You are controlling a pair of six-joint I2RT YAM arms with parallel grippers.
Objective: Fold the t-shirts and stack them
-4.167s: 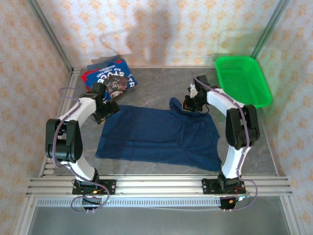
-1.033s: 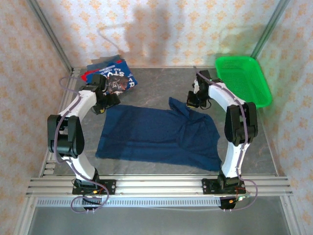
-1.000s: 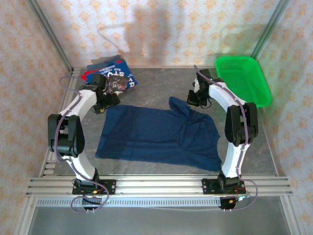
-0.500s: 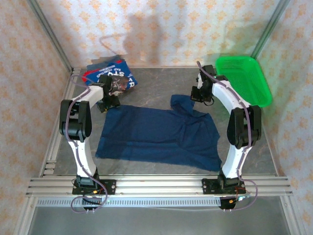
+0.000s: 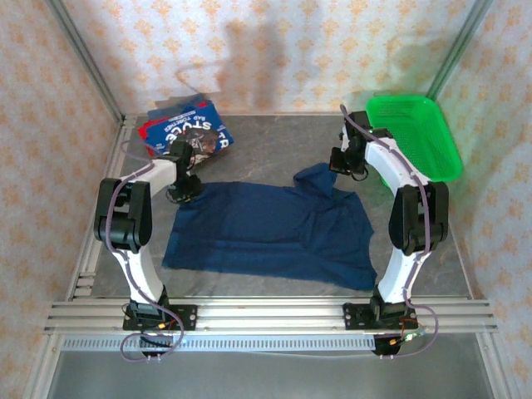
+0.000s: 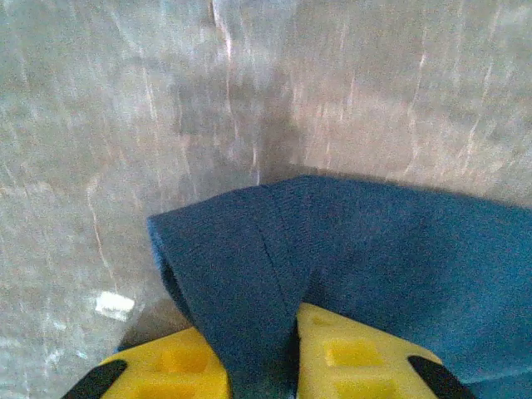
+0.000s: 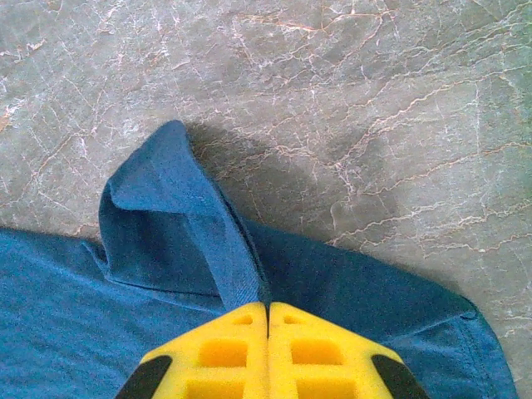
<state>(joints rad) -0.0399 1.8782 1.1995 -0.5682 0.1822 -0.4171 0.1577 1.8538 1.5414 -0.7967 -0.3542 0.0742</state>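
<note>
Left gripper (image 6: pixel 291 337) and right gripper (image 7: pixel 268 320) pinch navy shirt (image 5: pixel 266 233) far edge, seemingly securely; right one holds its bit raised off table.

The spread t-shirt (image 5: pixel 266 229) is laid in the middle of the table (image 5: pixel 266 145). The folded t-shirts (image 5: pixel 184 129) are stacked behind it at the far left corner; the basket (image 5: pixel 411 137) is set at the far right corner.

Bright light, soft shadows on back wall (image 5: pixel 258 58); left wrist view blurry w/ glare on table (image 6: pixel 399 91).
</note>
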